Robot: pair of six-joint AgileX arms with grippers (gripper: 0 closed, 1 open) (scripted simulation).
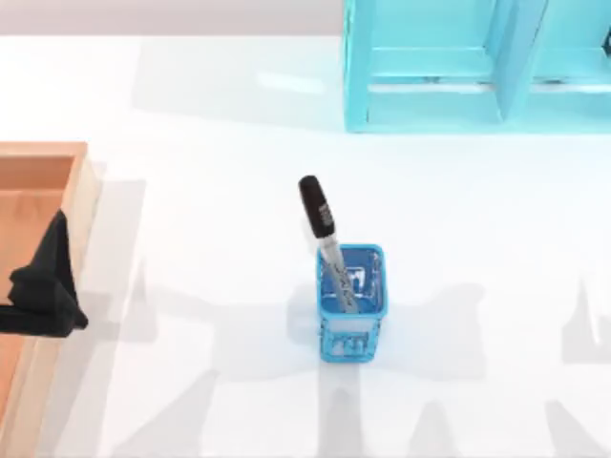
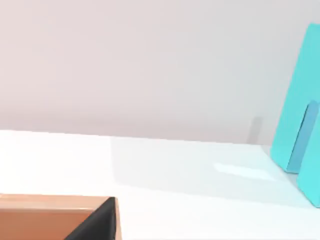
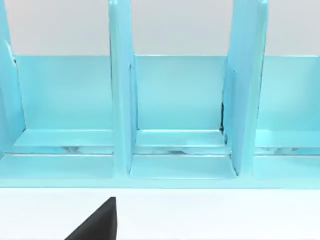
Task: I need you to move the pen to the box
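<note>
The pen (image 1: 321,221), black cap up and white-grey barrel below, stands tilted in a small blue mesh cup (image 1: 351,298) near the middle of the table. The box (image 1: 84,196), a shallow wooden tray with tan walls and an orange-brown floor, lies at the table's left edge. My left gripper (image 1: 55,253) hovers over the box's right wall, far left of the pen. A dark part of it (image 2: 97,224) appears beside the box wall (image 2: 45,201) in the left wrist view. My right gripper (image 3: 97,224) shows as a dark tip facing the shelf.
A large cyan shelf unit (image 1: 458,67) stands at the back right, its open compartments (image 3: 177,100) facing the right wrist camera. White tabletop (image 1: 210,382) stretches between the box and the cup.
</note>
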